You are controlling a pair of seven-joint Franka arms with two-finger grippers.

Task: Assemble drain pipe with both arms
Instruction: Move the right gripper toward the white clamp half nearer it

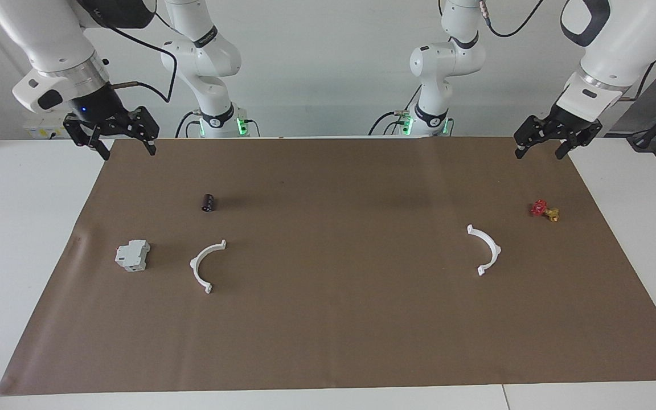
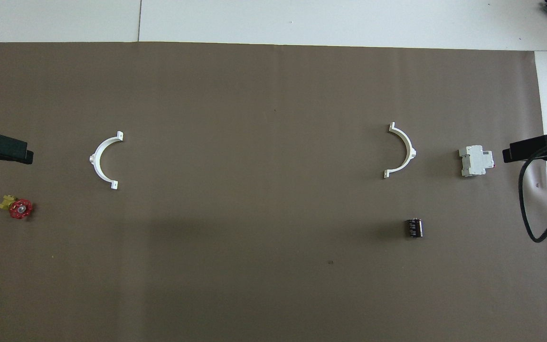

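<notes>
A: Report the end effectors, nearest the bases first.

B: The left gripper (image 1: 540,147) hung with fingers spread and empty over the middle of the mat's (image 1: 328,330) side at the left arm's end. The right gripper (image 1: 124,143) hung likewise, spread and empty, over the middle of the side at the right arm's end.

A: Items on the mat?

B: Nearest the robots lay the black cylinder (image 1: 208,203) and the red-and-yellow valve (image 1: 544,210). Farther out lay the grey-white box (image 1: 132,255) and the two drain pipe halves, well apart: one arc (image 1: 207,265) beside the box, the other arc (image 1: 486,249) toward the left arm's end. Their open sides faced each other.
</notes>
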